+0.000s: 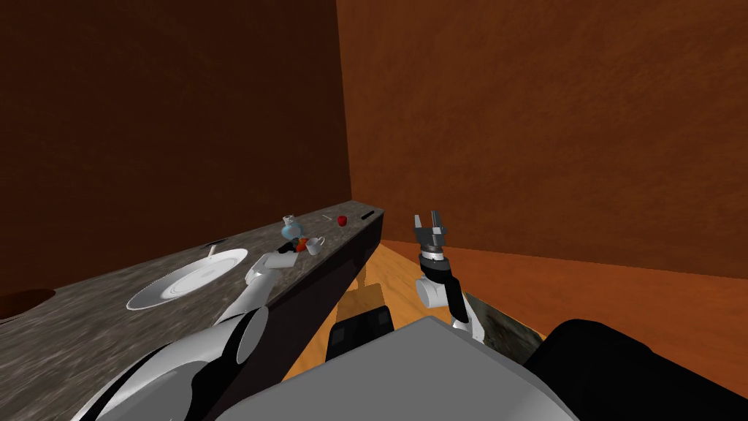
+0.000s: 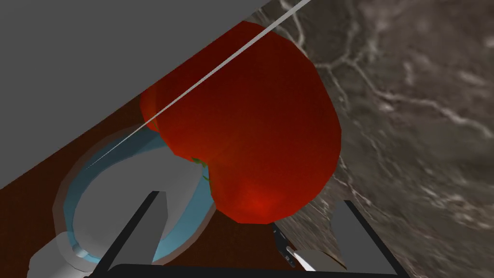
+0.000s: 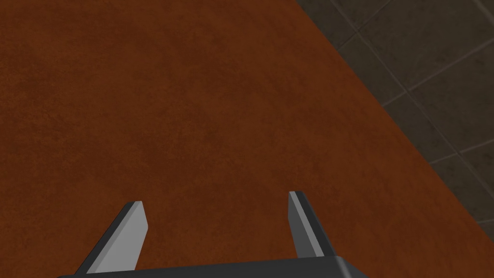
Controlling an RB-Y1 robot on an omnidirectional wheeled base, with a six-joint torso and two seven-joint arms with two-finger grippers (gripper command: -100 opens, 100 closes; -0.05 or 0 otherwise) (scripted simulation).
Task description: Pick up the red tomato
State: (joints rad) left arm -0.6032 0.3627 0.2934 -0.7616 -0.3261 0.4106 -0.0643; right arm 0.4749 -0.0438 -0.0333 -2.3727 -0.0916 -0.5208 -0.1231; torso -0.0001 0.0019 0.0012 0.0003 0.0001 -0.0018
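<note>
The red tomato (image 2: 251, 130) lies on the dark veined counter (image 2: 415, 120), close in front of my left gripper (image 2: 251, 198). That gripper is open, and the tomato's near end sits just at the gap between its fingertips (image 2: 154, 217). In the head view the tomato (image 1: 301, 247) is a small red spot at the end of my left gripper (image 1: 291, 248), which reaches over the counter (image 1: 88, 329). My right gripper (image 1: 429, 217) is raised beside the counter's end, open and empty (image 3: 214, 198).
A blue-rimmed flask (image 1: 291, 229) stands right beside the tomato, against my left finger (image 2: 130, 193). A white cup (image 1: 315, 245) sits just right of the tomato, toward the counter's edge. A second small red object (image 1: 342, 219) lies farther along, and a white plate (image 1: 188, 279) nearer me.
</note>
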